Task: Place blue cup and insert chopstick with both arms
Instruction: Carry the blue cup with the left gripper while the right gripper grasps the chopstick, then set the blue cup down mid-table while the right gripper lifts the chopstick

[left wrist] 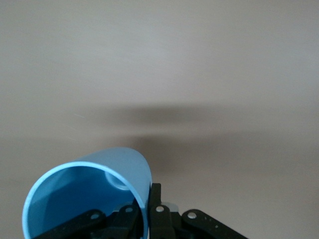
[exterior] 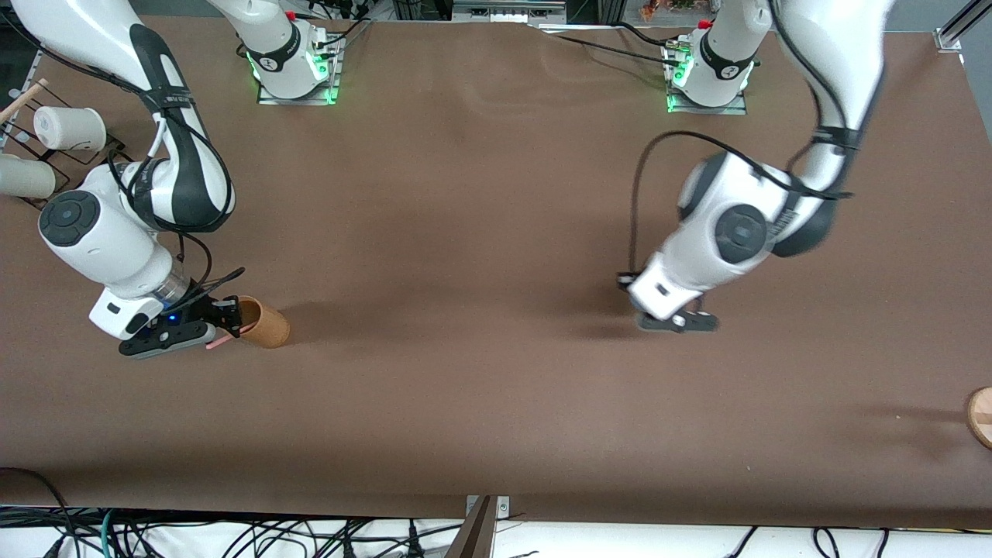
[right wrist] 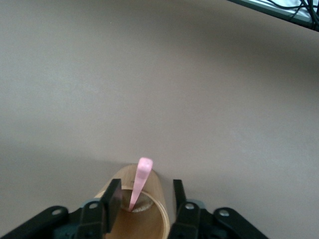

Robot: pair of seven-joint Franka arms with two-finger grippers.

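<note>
The blue cup hangs from my left gripper, which is shut on its wall, one finger inside and one outside. In the front view that gripper is above bare table toward the left arm's end, and the wrist hides the cup. My right gripper is open at the mouth of a tan cup toward the right arm's end. In the right wrist view its fingers stand on either side of the tan cup. The pink chopstick rests in that cup, untouched, one end sticking out.
Two white cups sit on a wire rack at the right arm's end, with a pale wooden rod beside them. A round wooden piece shows at the left arm's end, nearer to the front camera. Cables run along the near edge.
</note>
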